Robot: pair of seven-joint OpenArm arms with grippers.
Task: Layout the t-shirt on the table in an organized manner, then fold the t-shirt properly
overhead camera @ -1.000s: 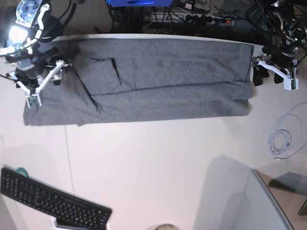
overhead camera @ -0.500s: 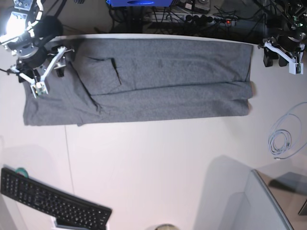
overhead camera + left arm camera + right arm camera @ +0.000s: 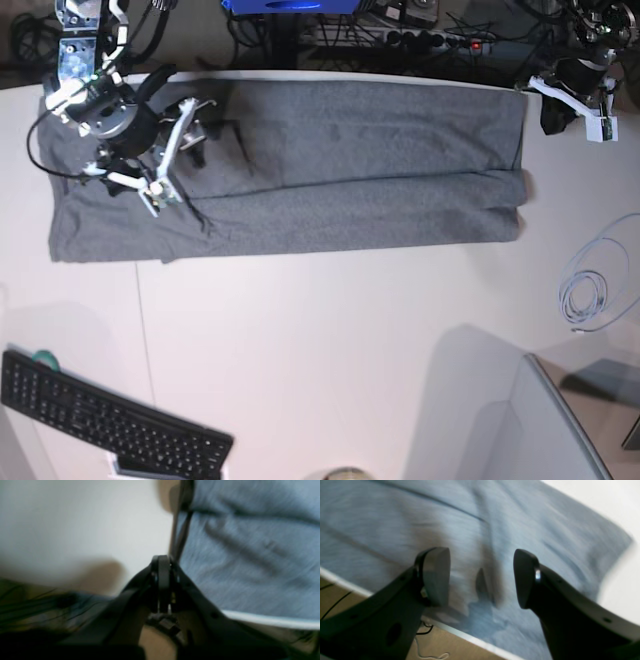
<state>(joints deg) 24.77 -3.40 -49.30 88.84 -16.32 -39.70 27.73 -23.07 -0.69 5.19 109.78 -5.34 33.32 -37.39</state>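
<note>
The white surface [image 3: 330, 340] is the biggest thing here. The grey shirt [image 3: 340, 170] lies on it along the far edge, folded into a long strip. It has not moved since a second ago.

What has changed is the arms. The right gripper [image 3: 175, 150] was at the end of the shirt, near the corner of the surface. Now it has moved in over the shirt, above the sleeve end. Its two fingers [image 3: 435, 575] are wide apart, with only cloth below them and nothing between them. It holds nothing.

The left gripper [image 3: 572, 105] was beside the other end of the shirt. Now it has pulled back to the far corner of the surface, just past the shirt's corner. A second ago its jaws were apart. Now they are pressed tight together, and in the left wrist view [image 3: 162, 585] nothing is between them. The shirt edge lies just beside them.

A black keyboard [image 3: 110, 425] sits at the near corner, well apart from the shirt. A thin coiled cable [image 3: 590, 285] lies near the other side.
</note>
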